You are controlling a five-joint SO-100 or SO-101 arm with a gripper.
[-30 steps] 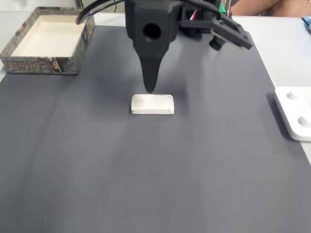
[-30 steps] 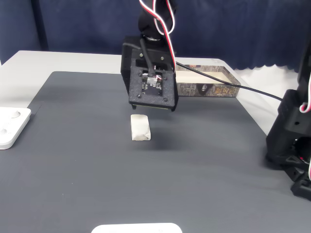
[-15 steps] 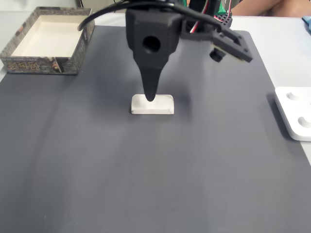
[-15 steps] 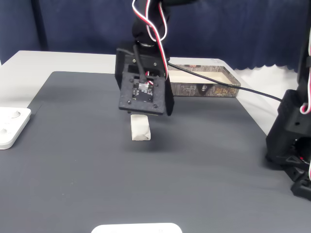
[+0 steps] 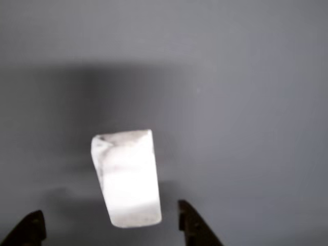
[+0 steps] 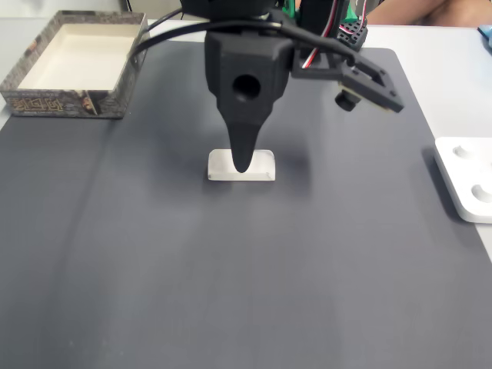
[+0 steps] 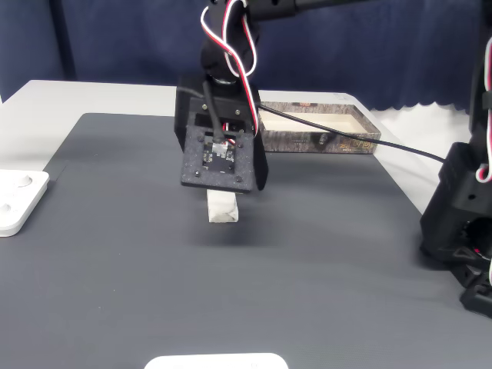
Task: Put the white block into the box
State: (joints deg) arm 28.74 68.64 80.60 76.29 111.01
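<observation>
The tool [image 5: 109,225] is seen spread wide in the other view, its two dark fingertips [image 5: 189,221] standing on either side of the near end of the white block [image 5: 128,177], with a clear gap on each side; nothing is grasped. In a fixed view the tool's pointed finger [image 6: 242,154] is lowered over the middle of the white block [image 6: 261,165], and whether it touches the block cannot be told.

The block is laid flat on the dark grey mat [image 6: 231,269] near the middle of the bench [image 6: 453,69], with its long side set crosswise in that view. In another fixed view the block [image 7: 222,207] is partly covered by the tool's black housing.

The box [image 6: 73,65] is set at the far left corner of the mat in a fixed view, well apart from the block, its cream interior open to the top. A black cable [image 7: 338,134] is strung across the box's near side [image 7: 323,141] in another fixed view. A flat white device [image 6: 467,181] is placed at the mat's right edge. The mat between block and box is bare.
</observation>
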